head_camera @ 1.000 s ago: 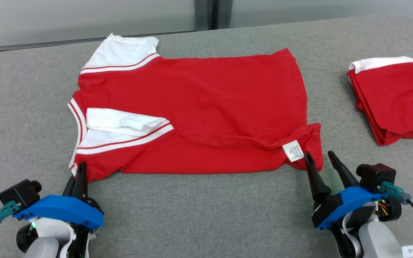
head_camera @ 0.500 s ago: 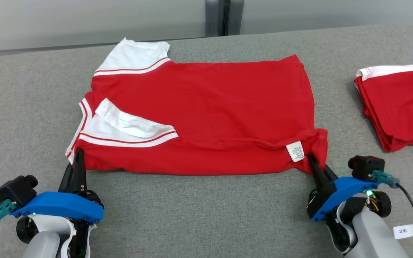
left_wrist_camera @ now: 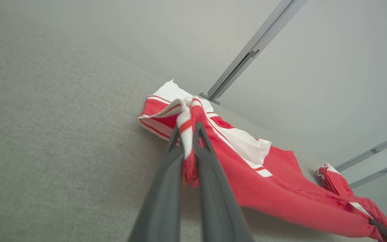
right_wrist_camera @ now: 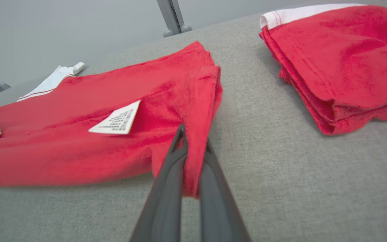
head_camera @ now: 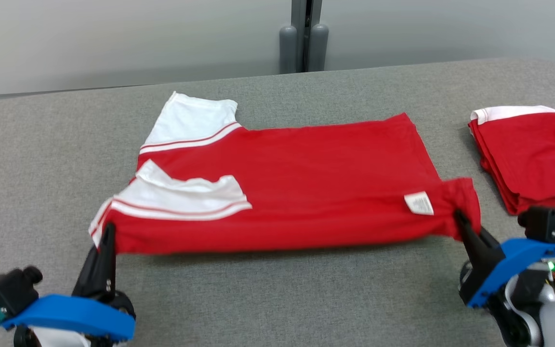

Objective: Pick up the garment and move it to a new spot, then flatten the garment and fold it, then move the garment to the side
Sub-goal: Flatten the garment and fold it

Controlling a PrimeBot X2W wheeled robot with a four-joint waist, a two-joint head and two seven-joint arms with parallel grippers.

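Garment point(head_camera: 287, 178): red shirt with white sleeves, lay spread across the middle of the grey tabletop point(head_camera: 258, 299), its near edge apparently held just off the surface. Left claw point(head_camera: 109, 230): was pressed together, pinching the near shoulder corner. Right claw point(head_camera: 460, 217): was pinching the near hem corner, beside a white label point(head_camera: 418, 203). Folded red shirt point(head_camera: 533, 154): lay apart, at right.

The red T-shirt point(head_camera: 306, 178) with white sleeves has its near edge raised a bit off the grey table point(head_camera: 268, 294), strung between both sets of fingers. The left gripper point(head_camera: 109, 227) pinches the shoulder corner and the right gripper point(head_camera: 459, 215) clamps the hem corner, with the white care label point(head_camera: 418, 203) just left of its tips. A folded red garment point(head_camera: 533, 154) sits beyond the right fingers, apart from the shirt.
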